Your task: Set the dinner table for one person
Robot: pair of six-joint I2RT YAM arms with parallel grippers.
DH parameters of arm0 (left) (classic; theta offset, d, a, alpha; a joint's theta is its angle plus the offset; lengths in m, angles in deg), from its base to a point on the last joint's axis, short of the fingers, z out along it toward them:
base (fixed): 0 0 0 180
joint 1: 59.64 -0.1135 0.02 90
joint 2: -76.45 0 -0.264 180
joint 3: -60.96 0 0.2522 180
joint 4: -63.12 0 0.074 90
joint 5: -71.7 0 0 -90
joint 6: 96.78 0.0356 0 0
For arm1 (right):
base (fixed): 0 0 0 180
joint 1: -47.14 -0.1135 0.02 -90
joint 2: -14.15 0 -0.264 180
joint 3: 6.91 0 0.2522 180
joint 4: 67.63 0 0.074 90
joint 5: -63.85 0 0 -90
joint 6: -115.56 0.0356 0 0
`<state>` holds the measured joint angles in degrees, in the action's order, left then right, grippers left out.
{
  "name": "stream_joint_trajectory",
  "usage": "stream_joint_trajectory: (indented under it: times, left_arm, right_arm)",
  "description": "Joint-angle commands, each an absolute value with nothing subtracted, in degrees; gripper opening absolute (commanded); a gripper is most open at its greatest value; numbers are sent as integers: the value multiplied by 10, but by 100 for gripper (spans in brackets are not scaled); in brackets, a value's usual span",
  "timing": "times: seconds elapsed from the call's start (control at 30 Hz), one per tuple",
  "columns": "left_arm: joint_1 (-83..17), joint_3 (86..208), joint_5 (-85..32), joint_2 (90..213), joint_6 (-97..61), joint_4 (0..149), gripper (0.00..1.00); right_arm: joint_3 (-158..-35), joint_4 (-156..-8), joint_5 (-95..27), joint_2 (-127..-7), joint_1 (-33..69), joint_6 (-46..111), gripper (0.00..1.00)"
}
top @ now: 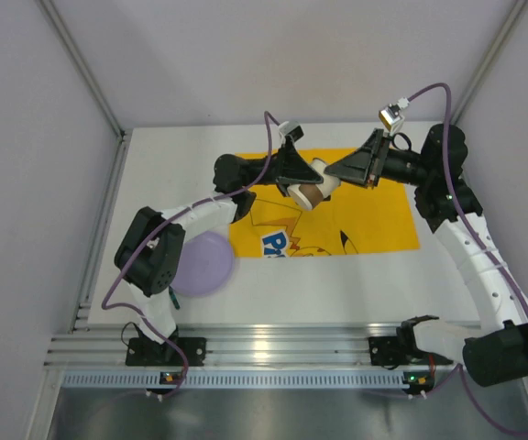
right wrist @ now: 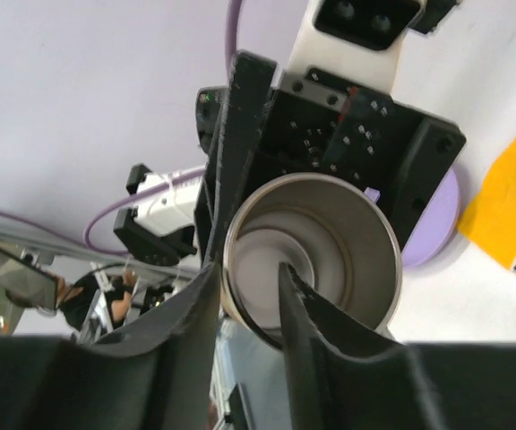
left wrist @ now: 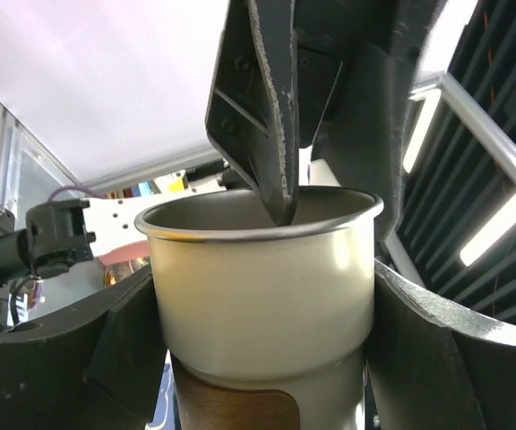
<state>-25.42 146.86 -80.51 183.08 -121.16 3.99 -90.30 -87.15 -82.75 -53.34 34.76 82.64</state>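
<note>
Shiny steel brown-banded cup (top: 309, 191) is pinched sideways in the left gripper (top: 297, 180), mouth aimed at the right gripper (right wrist: 249, 276), whose spread jaws just straddle its rim.

Top external: you look steeply down from above and behind the arm bases. The whole worktop (top: 337, 284) fits, rail (top: 273, 353) at the bottom, everything small and far. Left wrist: lens sits behind the left tool (left wrist: 258, 358), tilted upward toward wall and ceiling lights, with the steel cup (left wrist: 258, 296) filling the frame at very close range. Right wrist: lens sits behind the right tool (right wrist: 251, 278), facing into the same cup's mouth, also close. All three views share the cup, and each wrist view catches the opposite tool. Right wrist and top share the purple plate (right wrist: 446, 224) and yellow cloth (right wrist: 509, 197).
</note>
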Motion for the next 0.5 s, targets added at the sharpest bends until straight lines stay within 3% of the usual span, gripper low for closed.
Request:
stream_joint_trajectory:
  times: [0.0, 0.1, 0.17, 0.3, 0.4, 0.43, 0.47]
  left_arm:
    - [-245, 1467, -789, 1798, -1261, -203, 0]
    - [-239, 1459, -786, 1796, -1261, -203, 0]
    - [-235, 1453, -785, 1793, -1260, -203, 0]
    - [-229, 1444, -782, 1788, -1257, -203, 0]
    - [-229, 1436, -775, 1784, -1251, -202, 28]
    - [-229, 1435, -772, 1781, -1244, -197, 43]
    - [-229, 1434, -771, 1781, -1239, -192, 47]
  right_arm:
    - [-890, -837, -850, -496, 327, 848, 30]
    - [-875, -837, -850, -487, 319, 848, 8]
    - [-867, -836, -850, -483, 314, 848, 1]
    - [-863, -835, -850, -475, 307, 845, 0]
    - [-863, -836, -848, -471, 306, 842, 0]
    - [-863, -836, -847, -471, 305, 841, 0]
    - [-862, -838, -846, -471, 306, 838, 0]
